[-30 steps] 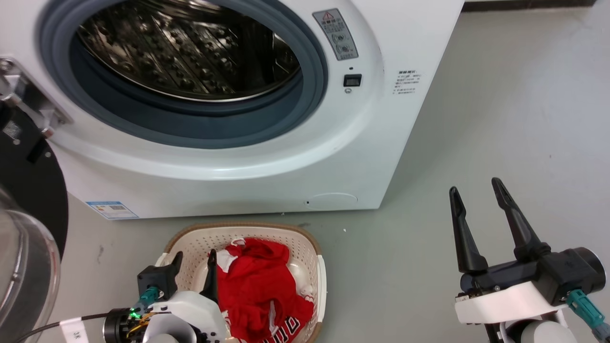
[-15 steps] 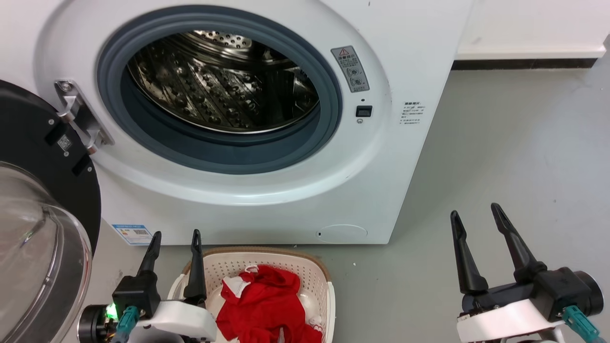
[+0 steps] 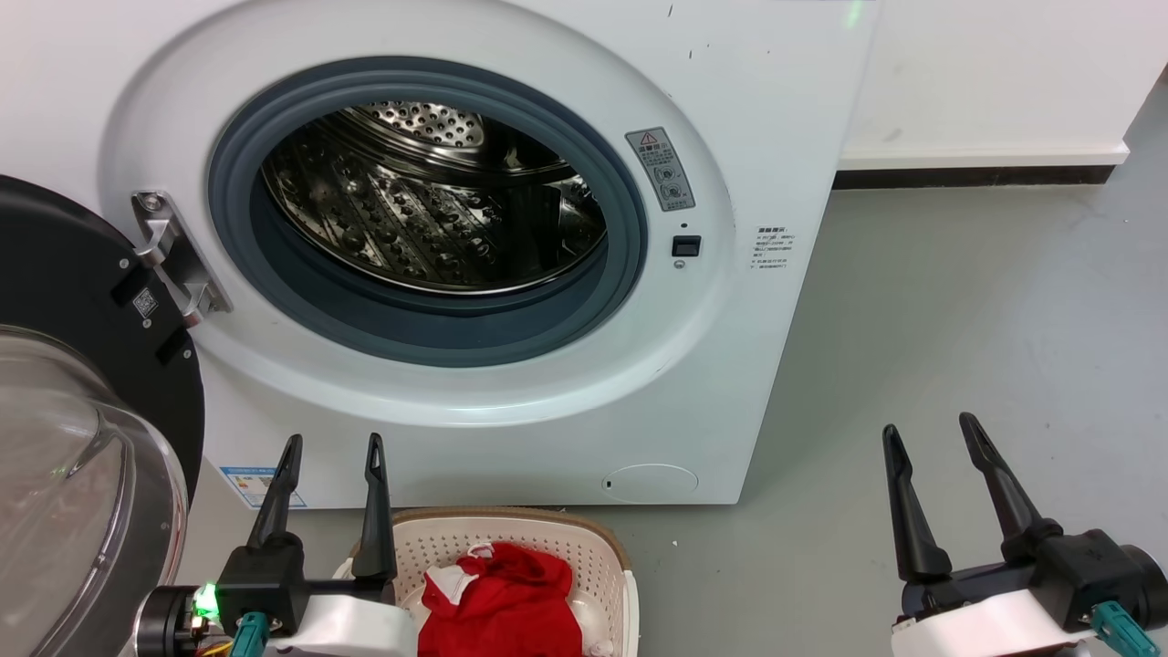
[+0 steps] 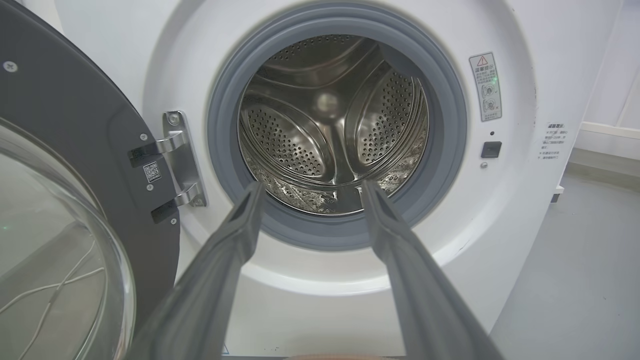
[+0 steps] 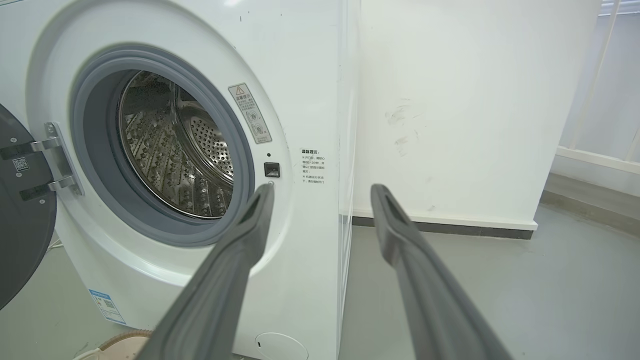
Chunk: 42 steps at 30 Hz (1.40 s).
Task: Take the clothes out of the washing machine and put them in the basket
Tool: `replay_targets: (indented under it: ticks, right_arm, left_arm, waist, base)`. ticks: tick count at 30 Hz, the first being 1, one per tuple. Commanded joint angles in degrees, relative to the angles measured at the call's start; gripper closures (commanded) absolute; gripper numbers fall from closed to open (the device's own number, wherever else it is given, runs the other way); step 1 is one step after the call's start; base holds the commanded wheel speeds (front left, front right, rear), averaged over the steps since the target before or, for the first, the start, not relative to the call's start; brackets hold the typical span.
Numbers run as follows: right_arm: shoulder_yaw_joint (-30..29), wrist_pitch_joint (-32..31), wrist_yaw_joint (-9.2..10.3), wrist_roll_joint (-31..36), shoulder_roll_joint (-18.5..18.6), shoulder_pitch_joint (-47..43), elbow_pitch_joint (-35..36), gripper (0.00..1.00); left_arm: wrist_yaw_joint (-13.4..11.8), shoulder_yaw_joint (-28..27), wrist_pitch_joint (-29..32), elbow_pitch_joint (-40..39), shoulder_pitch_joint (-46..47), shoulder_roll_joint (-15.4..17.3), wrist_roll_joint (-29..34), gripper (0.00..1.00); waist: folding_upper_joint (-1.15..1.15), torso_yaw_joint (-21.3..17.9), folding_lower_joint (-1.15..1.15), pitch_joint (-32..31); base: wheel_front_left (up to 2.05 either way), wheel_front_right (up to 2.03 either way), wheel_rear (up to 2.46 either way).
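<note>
There was one washing machine (image 3: 511, 447), with one glass door (image 3: 73, 274) swung out at its left, one steel drum (image 3: 429, 219) inside its porthole (image 3: 628, 265) and one round cover (image 3: 650, 482) low on its front. Three labels sat on the machine's front: one warning sticker (image 3: 660, 169) right of the porthole, one block of small print (image 3: 774, 248) further right, one blue-edged sticker (image 3: 239, 484) at its lower left corner. Before the machine stood one basket (image 3: 566, 547) holding one red garment (image 3: 506, 598), and two grippers, the left gripper (image 3: 334, 440) before its lower left and the right gripper (image 3: 929, 424) off its right side, each with two dark fingers (image 3: 909, 520).
</note>
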State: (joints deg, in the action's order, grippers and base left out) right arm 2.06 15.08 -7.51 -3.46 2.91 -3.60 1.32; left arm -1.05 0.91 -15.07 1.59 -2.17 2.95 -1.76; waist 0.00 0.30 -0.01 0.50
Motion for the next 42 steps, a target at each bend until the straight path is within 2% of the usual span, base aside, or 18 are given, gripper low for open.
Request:
replay_targets:
  ticks: [1,18,40,41,42]
  right_arm:
    - [-0.1,0.1,0.04,0.4,-0.1,-0.8,-0.2,0.00]
    - [-0.2,0.1,0.04,-0.1,-0.1,-3.0,0.2,0.00]
    - [0.1,0.1,0.04,-0.3,-0.1,-2.3,0.0,0.00]
    - [0.1,0.0,0.00,-0.1,0.0,-2.4,0.1,1.00]
    - [0.1,0.0,0.00,-0.2,0.0,-2.5,-0.3,1.00]
  left_arm:
    - [-0.2,0.0,-0.1,-0.4,-0.9,-0.1,0.3,0.00]
    - [-1.4,1.0,-0.1,-2.5,-2.6,-0.1,0.9,0.00]
    - [-0.8,0.2,-0.1,-0.6,-2.9,-0.1,-0.9,0.00]
    - [-0.6,0.3,0.0,-0.6,-2.3,0.0,-0.9,1.00]
    - [-0.5,0.3,0.0,0.0,-2.4,0.0,-1.0,1.00]
  waist:
    - [0.00,-0.1,0.01,-0.2]
    - [0.00,0.0,0.01,-1.9]
    - [0.00,-0.5,0.01,-2.2]
    - [0.00,-0.5,0.01,-2.2]
    - [0.00,-0.5,0.01,-2.2]
  base:
    - [0.00,0.00,0.00]
    - [0.00,0.00,0.00]
    - [0.00,0.00,0.00]
    - [0.00,0.00,0.00]
    - [0.00,0.00,0.00]
